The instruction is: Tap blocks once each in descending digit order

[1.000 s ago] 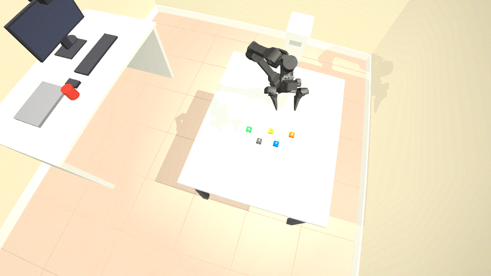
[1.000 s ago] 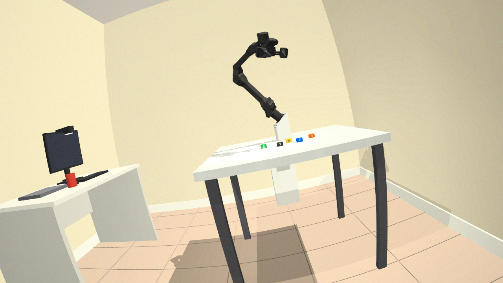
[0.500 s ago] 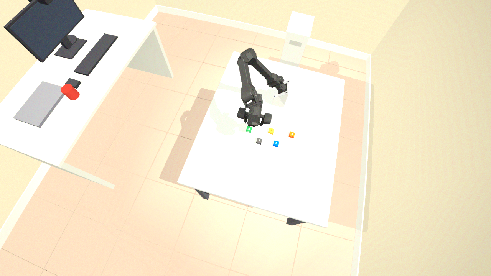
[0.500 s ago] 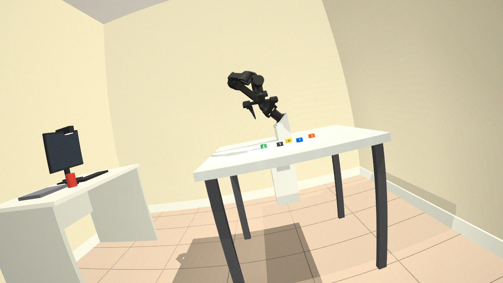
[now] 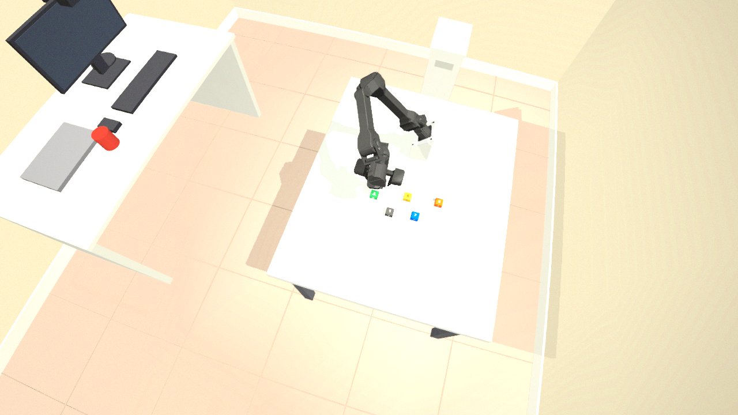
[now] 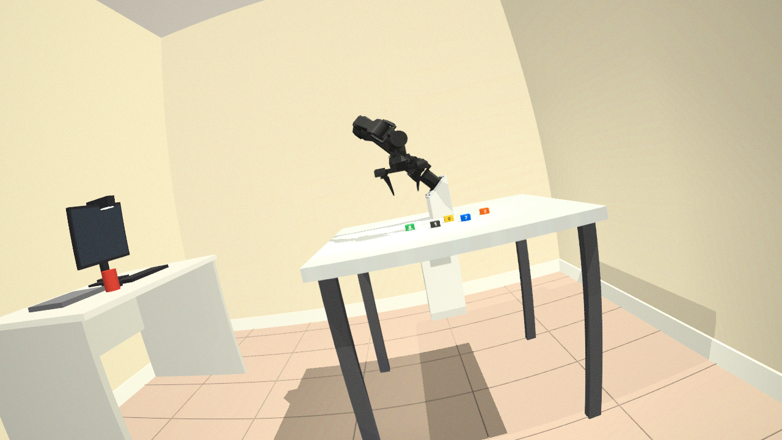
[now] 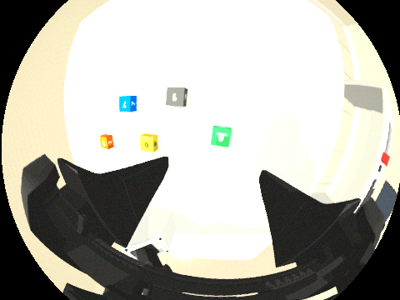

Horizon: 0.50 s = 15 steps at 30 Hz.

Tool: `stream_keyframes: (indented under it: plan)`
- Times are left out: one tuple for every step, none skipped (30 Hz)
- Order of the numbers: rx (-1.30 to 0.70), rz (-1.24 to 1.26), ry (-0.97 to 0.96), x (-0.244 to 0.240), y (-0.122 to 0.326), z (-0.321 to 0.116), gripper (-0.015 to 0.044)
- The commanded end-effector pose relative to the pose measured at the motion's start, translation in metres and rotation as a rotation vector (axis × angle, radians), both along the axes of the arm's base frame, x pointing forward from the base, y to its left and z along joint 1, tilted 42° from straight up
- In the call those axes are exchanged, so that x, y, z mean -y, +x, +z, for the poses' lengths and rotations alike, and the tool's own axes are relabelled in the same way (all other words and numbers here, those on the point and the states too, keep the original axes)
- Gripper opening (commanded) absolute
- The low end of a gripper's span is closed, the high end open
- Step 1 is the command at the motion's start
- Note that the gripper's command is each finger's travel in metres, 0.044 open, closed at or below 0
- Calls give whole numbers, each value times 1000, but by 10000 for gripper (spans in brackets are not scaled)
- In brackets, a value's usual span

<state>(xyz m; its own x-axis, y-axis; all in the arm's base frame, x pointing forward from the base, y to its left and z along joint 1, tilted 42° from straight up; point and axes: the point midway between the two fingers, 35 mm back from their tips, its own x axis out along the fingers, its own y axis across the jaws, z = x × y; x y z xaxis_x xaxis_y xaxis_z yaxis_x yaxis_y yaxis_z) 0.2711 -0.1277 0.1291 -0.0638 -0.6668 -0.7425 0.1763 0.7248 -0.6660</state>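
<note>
Gripper [image 6: 387, 182] spread wide, empty, hanging above table [image 6: 508, 230]; green block [image 7: 222, 136] at 12 o'clock between fingertips, wrist view.

Top view high, far; exterior low, beside table [image 6: 492, 230]; wrist looks down — all share the blocks [image 7: 149, 142].

Dark grey six-joint arm [image 5: 367, 118] folded over, black parallel-jaw gripper [image 6: 387, 179] pointing down, jaws wide, nothing held.
</note>
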Motion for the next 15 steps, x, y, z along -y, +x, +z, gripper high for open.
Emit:
stream_keyframes:
  plan:
    - [1, -2, 3, 0, 0, 0, 400]
    - [1, -2, 3, 0, 0, 0, 400]
    - [1, -2, 3, 0, 0, 0, 400]
    - [1, -2, 3, 0, 0, 0, 400]
    - [1, -2, 3, 0, 0, 0, 400]
    - [1, -2, 3, 0, 0, 0, 400]
    - [1, -2, 5, -3, 0, -3, 400]
    - [1, -1, 9, -10, 2, -9, 400]
    - [1, 1, 14, -22, 5, -20, 400]
    - [1, 1, 18, -36, 6, -33, 400]
    - [1, 1, 19, -50, 7, -45, 400]
    - [1, 0, 19, -64, 6, -57, 400]
    - [0, -1, 17, -78, 4, -69, 400]
    - [0, -2, 13, -88, 1, -79, 400]
    - [0, -2, 10, -95, -1, -84, 400]
